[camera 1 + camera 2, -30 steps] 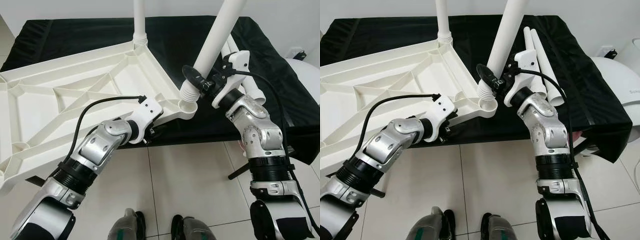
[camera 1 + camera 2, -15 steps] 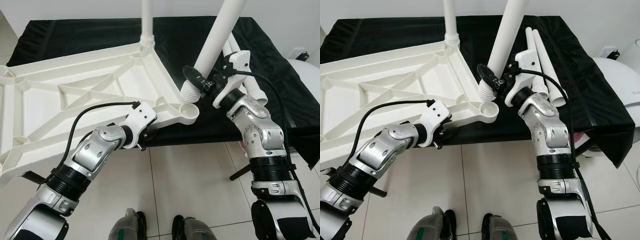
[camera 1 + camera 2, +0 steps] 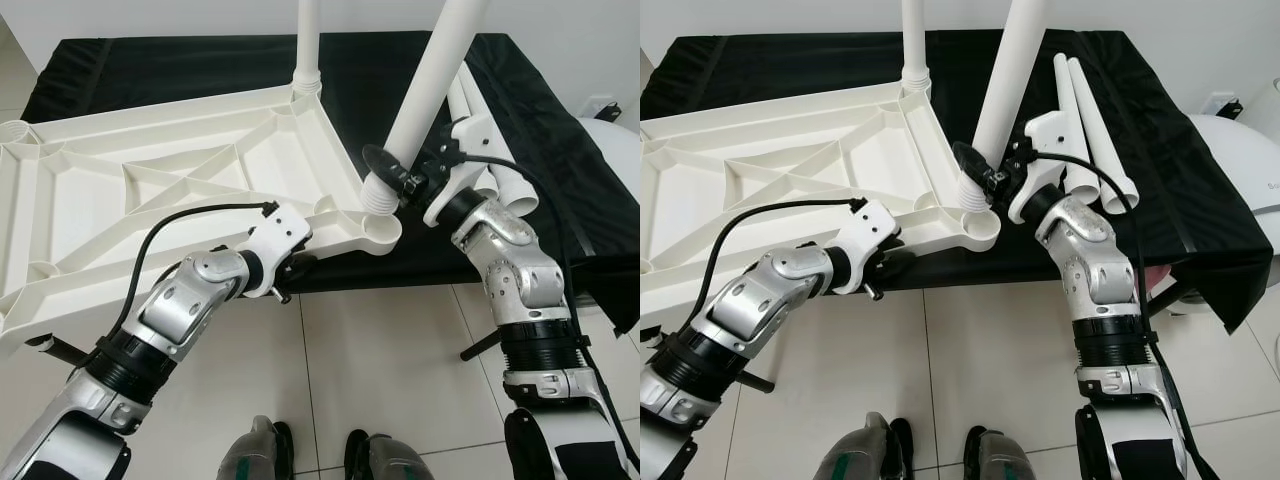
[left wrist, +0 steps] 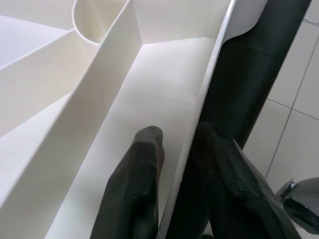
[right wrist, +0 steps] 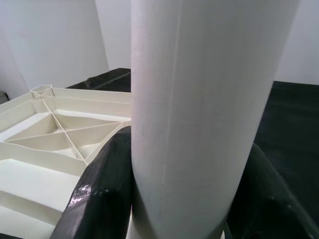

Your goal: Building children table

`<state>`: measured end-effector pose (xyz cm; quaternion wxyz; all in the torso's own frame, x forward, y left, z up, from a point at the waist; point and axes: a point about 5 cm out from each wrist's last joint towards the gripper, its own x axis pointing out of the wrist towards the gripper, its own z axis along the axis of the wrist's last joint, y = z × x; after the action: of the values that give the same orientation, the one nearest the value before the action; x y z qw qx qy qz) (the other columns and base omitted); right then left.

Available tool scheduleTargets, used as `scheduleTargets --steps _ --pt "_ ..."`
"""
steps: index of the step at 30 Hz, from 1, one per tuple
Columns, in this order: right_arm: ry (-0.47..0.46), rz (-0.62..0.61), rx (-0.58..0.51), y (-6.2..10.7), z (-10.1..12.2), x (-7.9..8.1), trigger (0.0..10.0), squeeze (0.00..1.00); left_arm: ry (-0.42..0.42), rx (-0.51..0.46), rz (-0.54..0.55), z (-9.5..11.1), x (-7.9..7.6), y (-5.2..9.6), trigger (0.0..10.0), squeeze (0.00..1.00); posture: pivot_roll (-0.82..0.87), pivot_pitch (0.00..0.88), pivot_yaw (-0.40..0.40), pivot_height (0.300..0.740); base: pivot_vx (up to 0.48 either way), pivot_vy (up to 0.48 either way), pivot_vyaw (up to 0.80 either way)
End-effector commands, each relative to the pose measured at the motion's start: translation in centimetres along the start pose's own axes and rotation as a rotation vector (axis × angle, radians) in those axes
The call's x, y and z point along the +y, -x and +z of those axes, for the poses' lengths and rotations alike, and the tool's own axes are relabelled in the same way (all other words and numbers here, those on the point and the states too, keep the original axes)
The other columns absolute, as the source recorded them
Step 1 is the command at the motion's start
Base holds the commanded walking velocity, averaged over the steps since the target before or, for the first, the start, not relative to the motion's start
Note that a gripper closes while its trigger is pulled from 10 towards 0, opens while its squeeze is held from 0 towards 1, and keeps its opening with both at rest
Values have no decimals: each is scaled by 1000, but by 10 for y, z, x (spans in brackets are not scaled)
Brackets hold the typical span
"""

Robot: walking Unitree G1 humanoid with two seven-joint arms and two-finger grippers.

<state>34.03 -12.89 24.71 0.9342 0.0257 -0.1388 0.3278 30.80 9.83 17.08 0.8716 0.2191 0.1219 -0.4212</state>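
Note:
The white ribbed tabletop [image 3: 200,105] lies upside down on the black-covered table [image 3: 150,65]. One white leg [image 3: 308,40] stands in its far corner. My left gripper [image 3: 298,265] is shut on the tabletop's near rim [image 4: 199,109], one finger inside the rim and one outside. My right gripper [image 3: 395,175] is shut on a second white leg [image 3: 430,90], which it holds tilted. The leg's threaded end [image 3: 380,190] hovers just above the empty corner socket [image 3: 378,228]. In the right wrist view the leg [image 5: 199,99] stands between both black fingers [image 5: 104,189].
Two spare white legs [image 3: 1080,120] lie on the black cloth behind my right arm. A white rounded object [image 3: 1240,150] sits at the right. The tabletop overhangs the table's near edge above the tiled floor [image 3: 380,380], where my feet [image 3: 310,455] stand.
The tabletop has slid to the right with my left gripper on its rim, bringing the corner socket under the held leg. My right wrist has dropped slightly.

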Motion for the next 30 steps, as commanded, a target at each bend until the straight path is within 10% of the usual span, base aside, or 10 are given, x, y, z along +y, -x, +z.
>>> scheduleTargets --steps 1,7,8,30 --pt "8 3 4 2 -4 -1 10000 0 -33 -33 -173 8 -12 5 157 0 -58 150 11 740 0 0 0" --pt "18 8 3 1 -4 -1 10000 0 -52 -32 -179 8 -11 12 0 0 -48 159 13 740 0 0 0" --pt "20 13 0 0 -4 -1 10000 0 -50 -22 -164 7 -9 13 10000 0 -47 160 13 740 0 0 0" --pt "-23 134 -36 9 -9 14 10000 0 -10 58 18 -6 30 22 10000 0 -51 171 19 740 0 0 0"
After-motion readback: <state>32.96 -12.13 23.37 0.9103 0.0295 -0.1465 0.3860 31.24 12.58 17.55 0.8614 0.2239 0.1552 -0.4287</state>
